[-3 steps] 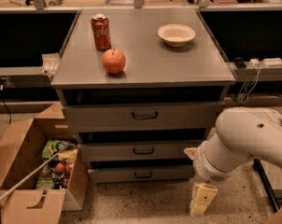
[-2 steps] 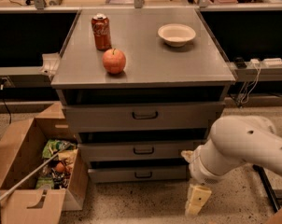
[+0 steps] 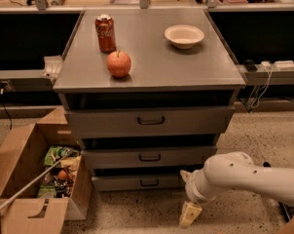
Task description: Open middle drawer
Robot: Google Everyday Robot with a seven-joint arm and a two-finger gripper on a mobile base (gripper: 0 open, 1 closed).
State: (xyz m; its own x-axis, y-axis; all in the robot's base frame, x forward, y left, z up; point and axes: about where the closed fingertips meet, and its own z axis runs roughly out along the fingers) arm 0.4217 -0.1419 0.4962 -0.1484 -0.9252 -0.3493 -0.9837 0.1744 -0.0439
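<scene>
The middle drawer [image 3: 149,157] is the second of three grey drawers in the cabinet, shut, with a small dark loop handle [image 3: 150,157] at its centre. The taller top drawer [image 3: 149,121] is above it and the lowest drawer [image 3: 137,182] below. My gripper [image 3: 190,213] hangs at the end of the white arm [image 3: 244,177], low near the floor, below and right of the middle drawer's handle and apart from it.
A red soda can [image 3: 105,33], an apple [image 3: 119,64] and a white bowl [image 3: 184,35] stand on the cabinet top [image 3: 152,67]. An open cardboard box [image 3: 32,179] with litter sits on the floor at the left. Cables hang at the right.
My arm and gripper have moved lower and a little to the left, toward the front of the lower drawers. The drawers have not moved.
</scene>
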